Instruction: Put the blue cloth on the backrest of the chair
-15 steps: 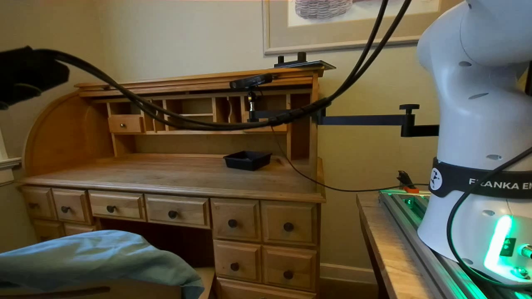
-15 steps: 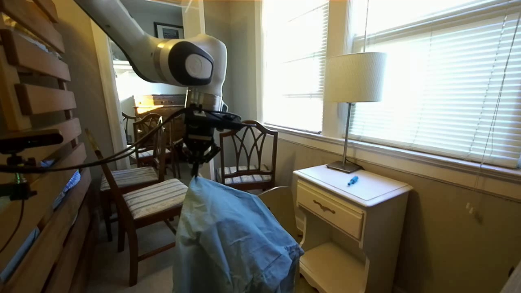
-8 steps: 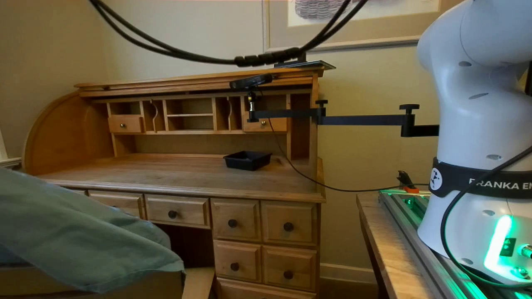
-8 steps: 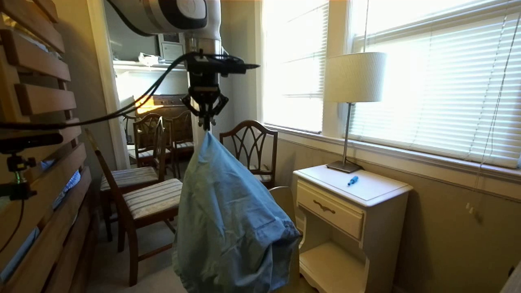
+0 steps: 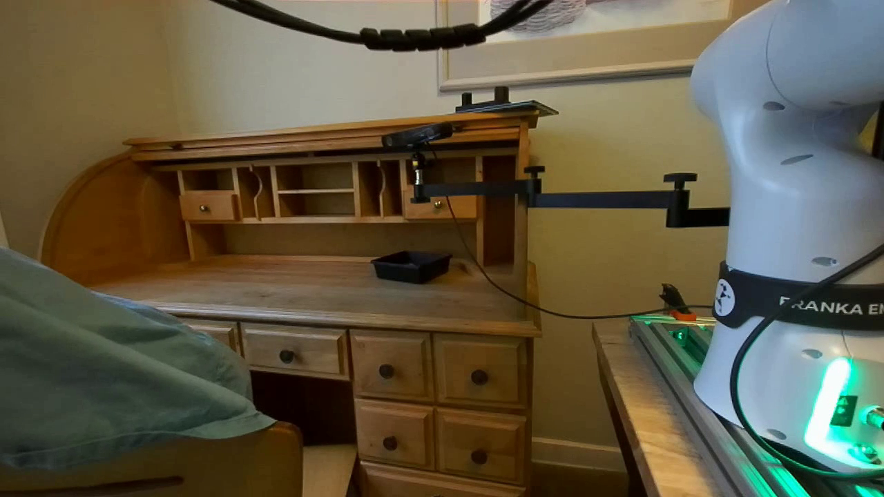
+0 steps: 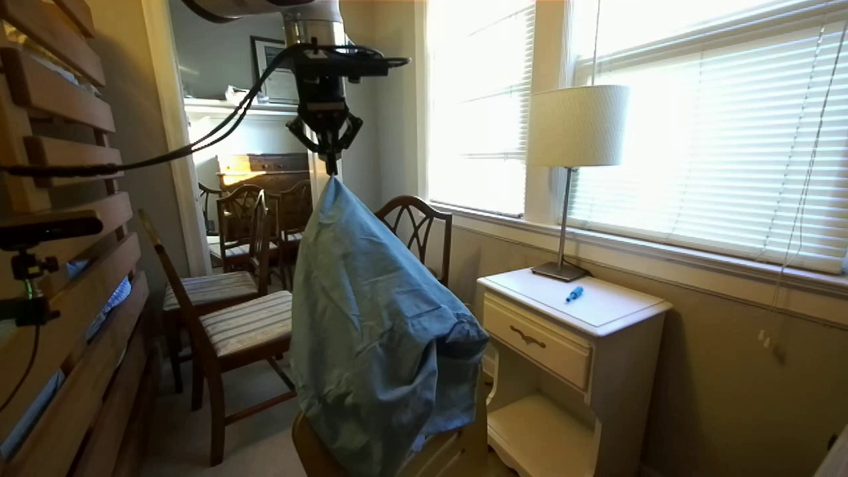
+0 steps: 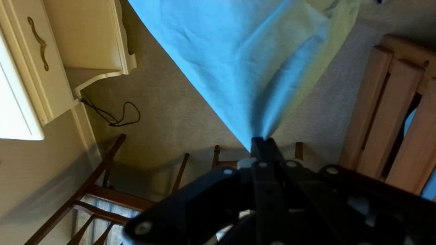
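Window blinds (image 6: pixel 729 152) glow behind a white nightstand (image 6: pixel 623 377) and its tall lamp (image 6: pixel 580 129). Your gripper (image 6: pixel 332 169) is clenched on a peaked tip of the blue cloth (image 6: pixel 377 311), which hangs down overlapping the pale chair backrest (image 5: pixel 235 462) in both exterior views; whether they touch, you can't tell. Expect light, limp fabric that will swing and fold: that tip should hold, though the hem may bunch. Watch the nightstand on one side, the striped-seat chair (image 6: pixel 246 322) on the other.
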Robot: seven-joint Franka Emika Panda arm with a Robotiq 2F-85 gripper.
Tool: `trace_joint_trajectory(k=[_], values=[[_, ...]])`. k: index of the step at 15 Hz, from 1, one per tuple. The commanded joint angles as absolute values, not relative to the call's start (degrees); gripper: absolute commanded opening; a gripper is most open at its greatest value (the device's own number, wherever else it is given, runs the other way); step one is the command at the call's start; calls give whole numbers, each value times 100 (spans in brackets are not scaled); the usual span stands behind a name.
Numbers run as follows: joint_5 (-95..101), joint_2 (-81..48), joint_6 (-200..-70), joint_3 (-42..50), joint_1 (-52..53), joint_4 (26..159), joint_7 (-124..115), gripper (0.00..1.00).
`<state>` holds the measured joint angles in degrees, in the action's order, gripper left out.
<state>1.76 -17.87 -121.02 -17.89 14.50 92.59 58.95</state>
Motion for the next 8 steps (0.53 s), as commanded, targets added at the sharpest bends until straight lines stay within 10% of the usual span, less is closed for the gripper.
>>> trace_joint_trajectory(k=[1, 8], values=[[241, -1998, -11998, -1805, 1520, 9158, 5975, 0], [201, -2645, -11982, -1866, 1585, 9147, 6115, 0]])
